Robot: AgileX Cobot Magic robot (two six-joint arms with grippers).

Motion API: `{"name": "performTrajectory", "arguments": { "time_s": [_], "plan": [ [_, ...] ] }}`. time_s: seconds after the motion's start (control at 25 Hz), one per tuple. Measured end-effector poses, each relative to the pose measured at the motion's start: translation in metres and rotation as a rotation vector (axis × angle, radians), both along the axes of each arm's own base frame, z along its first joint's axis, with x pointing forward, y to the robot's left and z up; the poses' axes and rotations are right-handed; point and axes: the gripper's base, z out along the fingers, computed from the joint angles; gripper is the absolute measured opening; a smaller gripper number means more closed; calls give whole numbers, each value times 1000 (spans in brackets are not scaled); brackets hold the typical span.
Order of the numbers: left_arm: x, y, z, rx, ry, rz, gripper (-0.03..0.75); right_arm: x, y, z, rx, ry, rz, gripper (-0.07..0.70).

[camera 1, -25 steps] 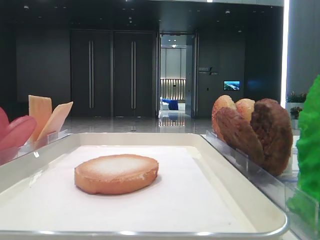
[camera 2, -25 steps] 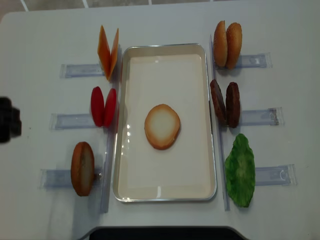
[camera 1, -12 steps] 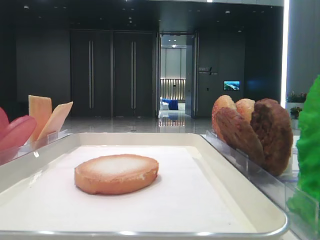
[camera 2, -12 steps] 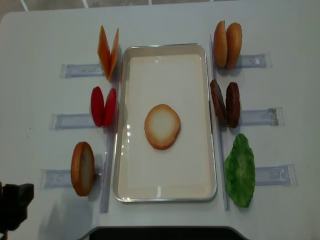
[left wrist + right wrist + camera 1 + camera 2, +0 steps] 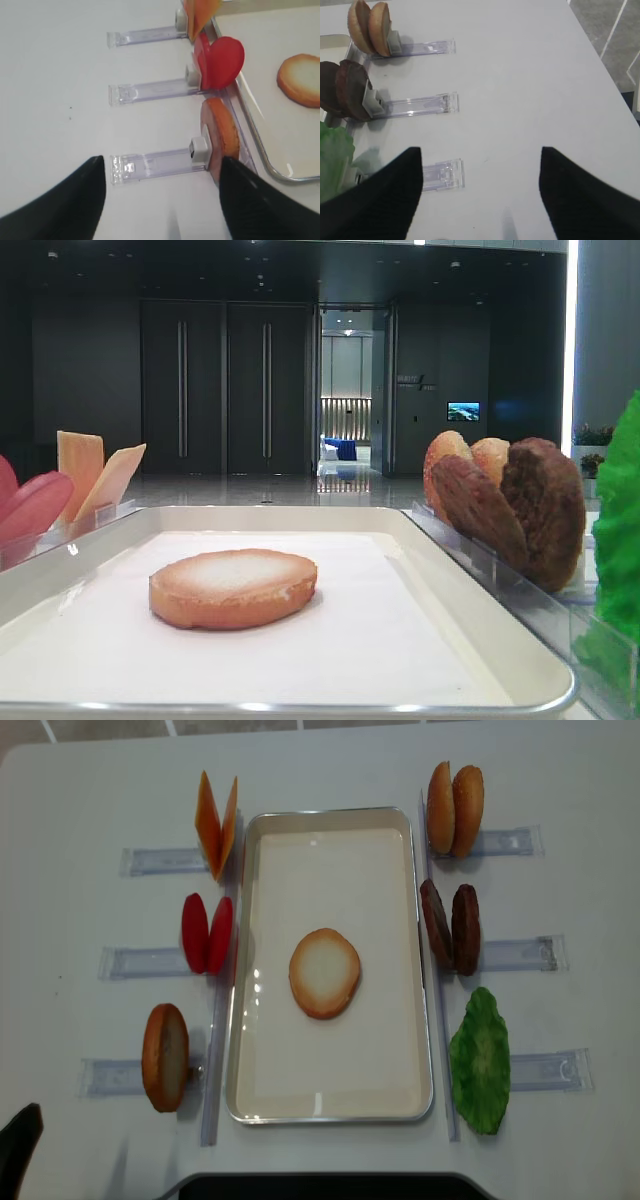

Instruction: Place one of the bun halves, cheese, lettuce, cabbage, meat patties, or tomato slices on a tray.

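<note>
I see one bun half lying flat, pale face up, near the middle of the tray; it sits on the white paper lining, clear of the rim on every side. On the left of the tray, standing on edge in clear holders, I have the cheese slices leaning apart in a V, the tomato slices side by side, and a single bun half nearest me. On the right stand a pair of bun halves, the two meat patties, and the lettuce.

My left gripper hangs over the bare table beside the lone bun's holder, its two dark fingers spread wide with nothing between them. From above only a dark corner of it shows at the bottom left edge. My right gripper hovers over the table past the lettuce holder, its fingers also wide apart and empty, touching nothing.
</note>
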Motion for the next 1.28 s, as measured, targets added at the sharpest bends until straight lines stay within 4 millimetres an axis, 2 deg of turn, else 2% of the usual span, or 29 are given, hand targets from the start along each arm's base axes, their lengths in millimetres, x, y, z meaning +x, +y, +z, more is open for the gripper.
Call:
{"name": "performTrajectory", "arguments": {
  "time_s": [0.64,1.28],
  "plan": [
    [-2,0,0,-9,-11,4,533,0,0,0,0,0,0,472],
    [-2,0,0,-9,-11,4,438,0,0,0,0,0,0,472]
  ]
}}
